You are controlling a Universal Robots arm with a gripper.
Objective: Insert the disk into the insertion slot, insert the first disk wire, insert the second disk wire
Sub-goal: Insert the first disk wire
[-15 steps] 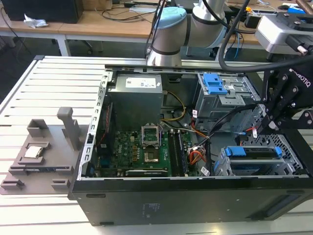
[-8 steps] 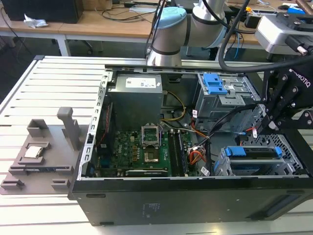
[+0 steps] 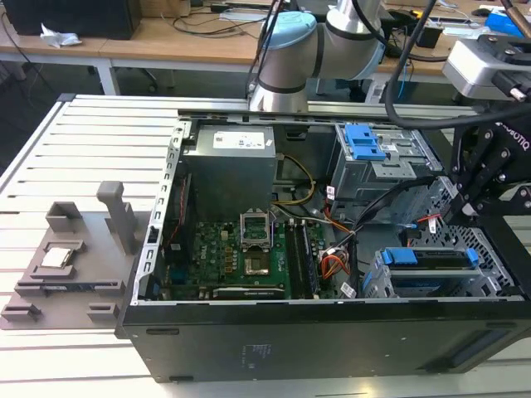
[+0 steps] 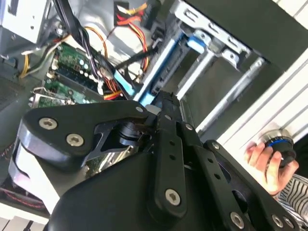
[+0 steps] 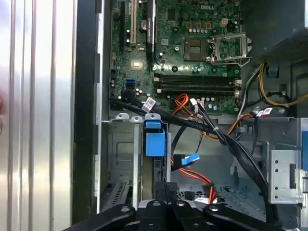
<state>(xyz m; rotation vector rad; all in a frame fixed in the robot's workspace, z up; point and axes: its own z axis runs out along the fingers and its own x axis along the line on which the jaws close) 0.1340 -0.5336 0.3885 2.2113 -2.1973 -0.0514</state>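
Black fingers (image 5: pixel 162 191) pressed together, empty; your arm (image 3: pixel 332 37) angled down into case (image 3: pixel 249 340); disk (image 3: pixel 431 261) just beyond fingertips, in insertion slot (image 3: pixel 415 286).

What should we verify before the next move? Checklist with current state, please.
1. Disk seated in insertion slot: ok, it lies inside the slot.
2. Wiring plugged: cannot tell; a blue connector on a red lead sits in the open.
3. Gripper placement: ok, over the case interior next to the slot.
4. Gripper load: none.
5. Cable clearance: not ok, a black cable bundle crosses close by.
6. Person's hand: ok, outside the case.
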